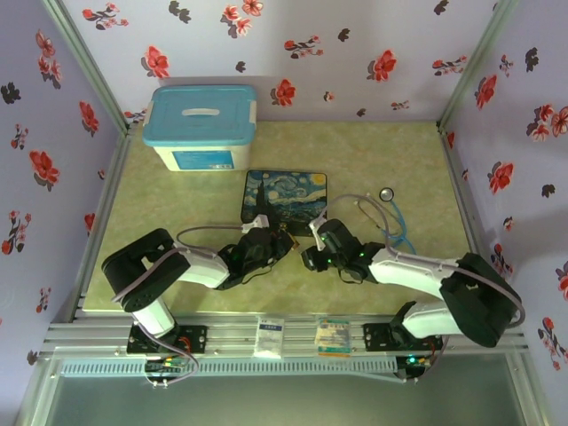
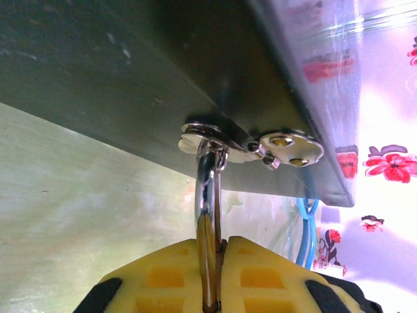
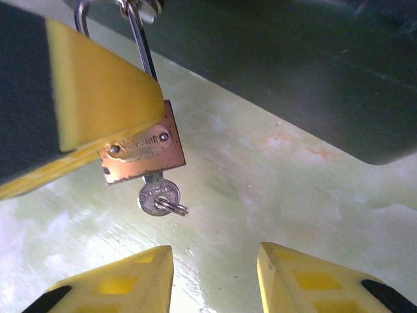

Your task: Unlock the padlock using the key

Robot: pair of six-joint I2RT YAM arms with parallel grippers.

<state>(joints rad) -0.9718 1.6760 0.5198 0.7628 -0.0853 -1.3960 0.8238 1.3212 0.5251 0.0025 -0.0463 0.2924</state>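
The brass padlock (image 3: 140,153) hangs by its silver shackle (image 2: 207,189) from the metal hasp (image 2: 208,134) on the dark painted box (image 1: 286,200). My left gripper (image 2: 218,244) is shut on the padlock's shackle, which runs down between its yellow fingers (image 2: 163,274). The small metal key (image 3: 158,195), with a tiny ring through its head, sticks out of the padlock's bottom. My right gripper (image 3: 214,251) is open just short of the key, with nothing between its fingers. From above, both grippers (image 1: 282,241) (image 1: 311,257) meet at the box's near edge.
A stethoscope with blue tubing (image 1: 390,217) lies right of the box. A white bin with a blue lid (image 1: 202,124) stands at the back left. Floral walls close in the green table (image 1: 177,204) on three sides.
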